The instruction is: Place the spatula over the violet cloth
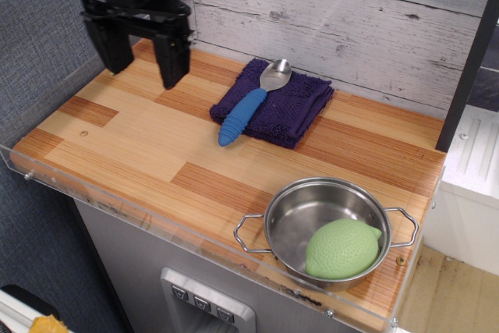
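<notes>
The spatula (251, 103) lies diagonally on the violet cloth (292, 105). Its silver bowl rests at the cloth's back edge. The tip of its blue handle sticks out over the wooden table at the front left. The cloth lies flat near the back wall. My gripper (144, 60) hangs open and empty above the table's back left part, well to the left of the cloth and apart from the spatula.
A steel pot (300, 212) with two handles stands at the front right and holds a green lemon-shaped object (341, 248). A clear plastic rim (156, 228) runs along the table's front and left edges. A dark post stands at the back left.
</notes>
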`<state>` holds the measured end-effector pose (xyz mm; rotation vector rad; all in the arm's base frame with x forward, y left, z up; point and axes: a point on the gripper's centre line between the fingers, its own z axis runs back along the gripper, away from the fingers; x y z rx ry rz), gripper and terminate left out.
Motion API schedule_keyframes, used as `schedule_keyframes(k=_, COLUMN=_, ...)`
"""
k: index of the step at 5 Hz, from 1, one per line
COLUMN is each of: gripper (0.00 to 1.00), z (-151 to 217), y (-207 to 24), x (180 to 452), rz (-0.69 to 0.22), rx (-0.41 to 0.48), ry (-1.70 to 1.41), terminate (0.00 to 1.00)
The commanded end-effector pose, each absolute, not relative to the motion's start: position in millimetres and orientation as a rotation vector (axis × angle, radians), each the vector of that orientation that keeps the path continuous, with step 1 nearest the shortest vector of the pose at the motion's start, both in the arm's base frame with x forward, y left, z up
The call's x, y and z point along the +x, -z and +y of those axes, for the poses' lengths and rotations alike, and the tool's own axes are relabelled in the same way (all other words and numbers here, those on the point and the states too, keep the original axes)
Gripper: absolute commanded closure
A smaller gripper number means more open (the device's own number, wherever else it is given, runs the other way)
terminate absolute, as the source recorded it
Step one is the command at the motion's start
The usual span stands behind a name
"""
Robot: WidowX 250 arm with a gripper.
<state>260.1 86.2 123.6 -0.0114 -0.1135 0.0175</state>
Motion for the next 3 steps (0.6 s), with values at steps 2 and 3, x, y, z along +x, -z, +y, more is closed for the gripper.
schedule_keyframes(k=2, gripper=0.0, z=95.7, y=-138.3, x=246.2, rz=-0.104, rx=0.042, ry=0.078, terminate=0.0)
schedule_keyframes(k=3, gripper=0.0, z=95.7, y=-138.3, x=246.2, rz=-0.104, rx=0.042, ry=0.078, terminate=1.0)
